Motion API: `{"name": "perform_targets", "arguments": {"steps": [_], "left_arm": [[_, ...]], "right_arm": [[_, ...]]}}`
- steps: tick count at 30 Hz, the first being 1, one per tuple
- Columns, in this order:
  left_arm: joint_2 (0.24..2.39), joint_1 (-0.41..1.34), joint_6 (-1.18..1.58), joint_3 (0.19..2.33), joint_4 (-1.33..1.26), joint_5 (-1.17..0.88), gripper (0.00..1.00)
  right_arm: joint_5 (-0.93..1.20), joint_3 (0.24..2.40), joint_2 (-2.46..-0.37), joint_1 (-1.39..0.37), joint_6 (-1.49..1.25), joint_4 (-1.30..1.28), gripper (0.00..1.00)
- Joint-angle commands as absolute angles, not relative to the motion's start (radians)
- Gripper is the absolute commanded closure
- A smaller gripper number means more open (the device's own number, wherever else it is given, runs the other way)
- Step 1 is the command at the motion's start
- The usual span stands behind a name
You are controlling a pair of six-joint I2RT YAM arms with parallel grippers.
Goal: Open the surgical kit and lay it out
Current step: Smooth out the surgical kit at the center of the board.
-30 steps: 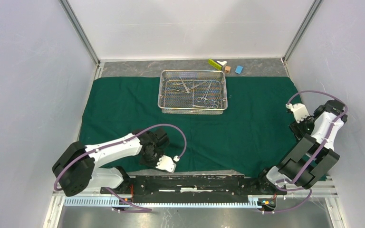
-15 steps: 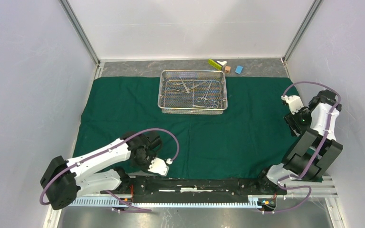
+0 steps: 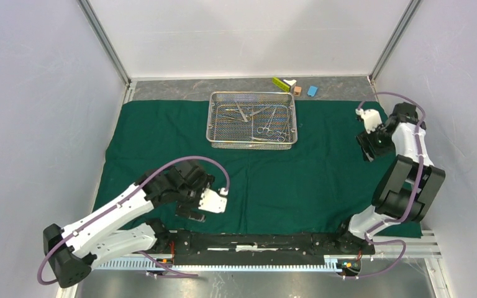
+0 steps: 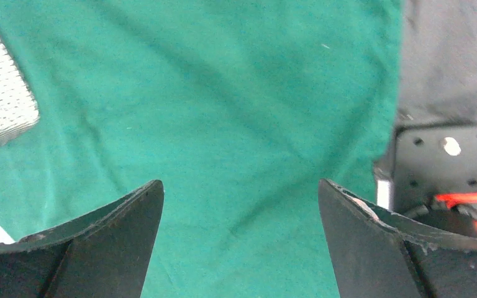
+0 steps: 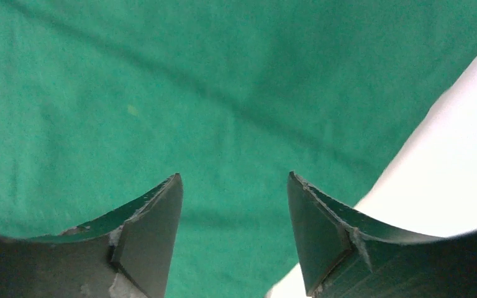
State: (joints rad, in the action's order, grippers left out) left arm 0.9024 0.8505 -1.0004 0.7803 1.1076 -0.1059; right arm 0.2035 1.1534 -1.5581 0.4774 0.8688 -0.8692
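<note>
Even overhead light filling scene; soft shadows lying on cloth; white surface washing out, right wrist view.

Tray rests on the cloth, clamps inside.

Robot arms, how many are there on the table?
2. The left arm bends over the near left part of the green cloth; the right arm stands folded at the cloth's right edge. None looks hidden.
</note>
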Motion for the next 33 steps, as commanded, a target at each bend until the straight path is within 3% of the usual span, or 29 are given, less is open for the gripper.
{"name": "perform_targets", "arguments": {"steps": [1,11,19,23,33], "left_arm": [[0.89,0.775,-0.845,0.824,0.863,-0.062,0.0],[1.038,0.339,-0.523,0.928,0.569,-0.268,0.0],[1.097,0.296,-0.428,0.925,0.462,-0.246,0.0],[1.108,0.285,-0.411,0.929,0.441,-0.224,0.0],[1.138,0.237,-0.399,0.961,0.421,-0.181,0.0]], "right_arm": [[0.26,1.263,-1.641,0.386,0.663,-0.688,0.27],[0.261,1.497,-1.965,0.182,0.349,-0.414,0.16],[0.197,1.685,-2.202,0.104,0.311,-0.398,0.17],[0.185,1.696,-2.252,0.102,0.308,-0.392,0.32],[0.168,1.72,-2.321,0.103,0.326,-0.419,0.9]]}}
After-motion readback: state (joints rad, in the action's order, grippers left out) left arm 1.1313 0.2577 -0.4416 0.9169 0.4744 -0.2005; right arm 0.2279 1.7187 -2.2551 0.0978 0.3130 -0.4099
